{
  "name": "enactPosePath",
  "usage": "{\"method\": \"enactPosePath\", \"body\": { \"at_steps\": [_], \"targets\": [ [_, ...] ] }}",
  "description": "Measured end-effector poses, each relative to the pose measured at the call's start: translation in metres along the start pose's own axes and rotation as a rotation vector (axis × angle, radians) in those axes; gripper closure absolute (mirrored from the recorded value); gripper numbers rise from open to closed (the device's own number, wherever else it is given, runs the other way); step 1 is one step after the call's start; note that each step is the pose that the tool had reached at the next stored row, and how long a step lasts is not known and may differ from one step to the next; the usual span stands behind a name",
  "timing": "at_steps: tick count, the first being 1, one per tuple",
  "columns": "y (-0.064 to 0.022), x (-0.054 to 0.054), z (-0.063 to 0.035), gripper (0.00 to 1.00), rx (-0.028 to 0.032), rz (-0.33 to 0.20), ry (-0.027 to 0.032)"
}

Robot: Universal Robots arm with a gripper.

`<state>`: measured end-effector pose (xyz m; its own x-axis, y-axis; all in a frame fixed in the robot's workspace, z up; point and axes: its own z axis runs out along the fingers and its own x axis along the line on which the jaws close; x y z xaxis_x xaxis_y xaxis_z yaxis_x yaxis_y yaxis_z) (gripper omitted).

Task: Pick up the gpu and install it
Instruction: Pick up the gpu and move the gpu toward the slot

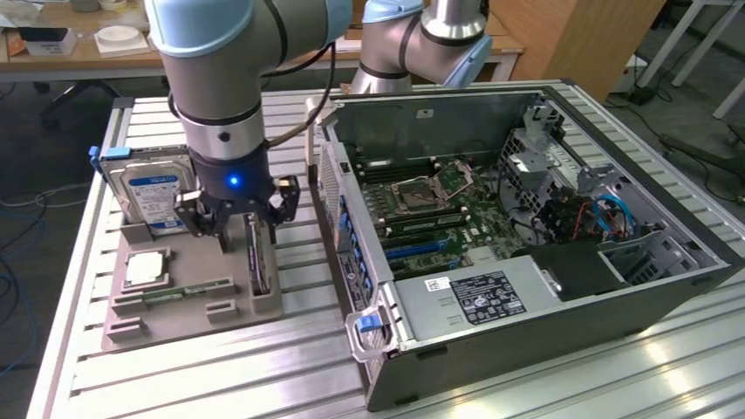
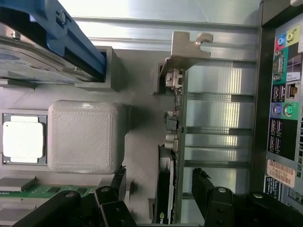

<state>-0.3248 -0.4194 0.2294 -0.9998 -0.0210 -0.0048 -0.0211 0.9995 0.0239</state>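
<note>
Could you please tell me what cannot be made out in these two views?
- gpu: in the wrist view it stands edge-on, so its cooler face is hidden, and the picture's edge cuts off one end.
- Exterior view: the gripper covers one end of the gpu.
- hard drive: in the exterior view the label's print is too small to read.

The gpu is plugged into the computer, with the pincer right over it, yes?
No. The gpu stands in the gray holder outside the computer, as the exterior view shows. The pincer is right over it.
</note>
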Motion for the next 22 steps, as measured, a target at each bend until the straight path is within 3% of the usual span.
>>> {"method": "enactPosePath", "body": {
  "at_steps": [6, 14, 16, 19, 22],
  "targets": [
    [-0.0002, -0.0001, 0.0068, 0.33, -0.0001, 0.000, -0.0001],
    [-0.0002, -0.0001, 0.0069, 0.33, 0.0001, 0.000, 0.0000],
    [-0.0002, -0.0001, 0.0070, 0.35, 0.0000, 0.000, 0.0000],
    [-0.0002, -0.0001, 0.0071, 0.47, -0.0001, 0.000, -0.0001],
    [-0.0001, -0.0003, 0.0073, 0.49, -0.0001, 0.000, -0.0001]
  ]
}}
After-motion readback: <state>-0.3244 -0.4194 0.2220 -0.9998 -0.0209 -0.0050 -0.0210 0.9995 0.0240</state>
